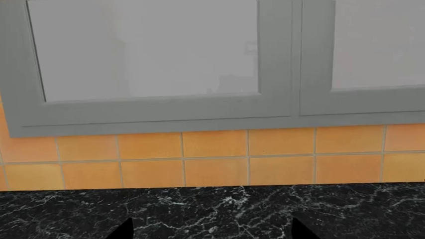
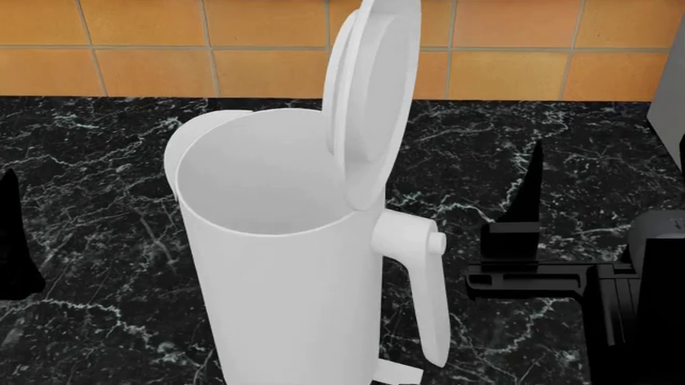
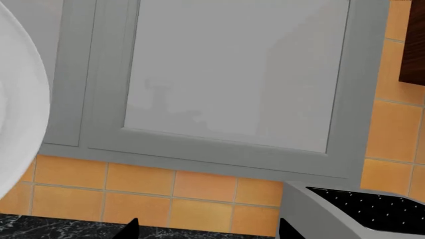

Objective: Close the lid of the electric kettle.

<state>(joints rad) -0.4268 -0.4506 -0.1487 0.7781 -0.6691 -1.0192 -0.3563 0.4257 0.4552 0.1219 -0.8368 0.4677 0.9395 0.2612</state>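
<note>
The electric kettle [image 2: 284, 273] stands on the black marble counter in the middle of the head view, a tall white cylinder with its slim handle [image 2: 423, 297] toward my right arm. Its lid [image 2: 370, 96] stands upright and open on the hinge above the handle; its edge also shows in the right wrist view [image 3: 20, 99]. My right gripper [image 3: 209, 230] is open and empty, to the right of the kettle, one black finger [image 2: 527, 192] pointing up beside the handle. My left gripper [image 1: 212, 231] is open and empty, left of the kettle; one finger [image 2: 16, 241] shows at the edge.
Orange tiled wall [image 2: 257, 56] runs behind the counter, with grey cabinets [image 1: 153, 59] above. A boxy light-grey appliance [image 3: 359, 211] stands to the right of the right gripper, near the wall.
</note>
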